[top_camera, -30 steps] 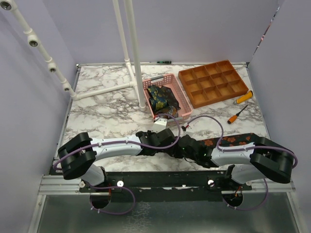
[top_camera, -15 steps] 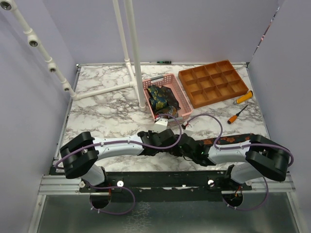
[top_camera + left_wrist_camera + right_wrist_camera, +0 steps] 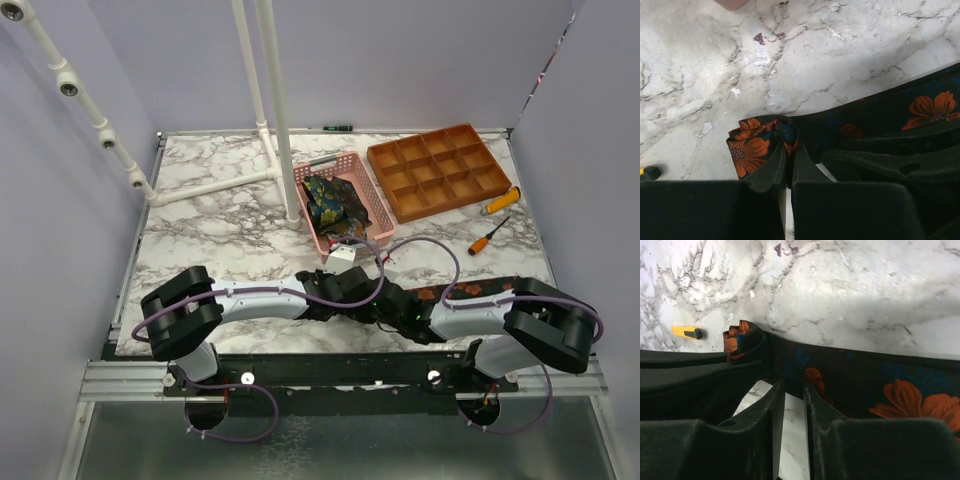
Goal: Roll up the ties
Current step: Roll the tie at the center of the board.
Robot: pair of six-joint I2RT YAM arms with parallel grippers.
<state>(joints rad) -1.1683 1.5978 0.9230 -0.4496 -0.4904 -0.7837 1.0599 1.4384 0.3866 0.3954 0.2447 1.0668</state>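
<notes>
The rolling is only at its start. The left gripper (image 3: 788, 156) has its jaws closed on a small first coil of the flowered tie (image 3: 875, 117), right at their tips; the rest of the strip runs flat away from them to the right. The right gripper (image 3: 792, 387) stands at the strip's edge with a narrow gap between the jaws; whether it pinches the cloth I cannot tell. Far beyond both jaws other ties (image 3: 328, 203) lie loose in a pink basket (image 3: 377, 205), so most work seems left. The table (image 3: 220, 240) is white marble with grey veins, lilac walls (image 3: 400, 60) stand around it
</notes>
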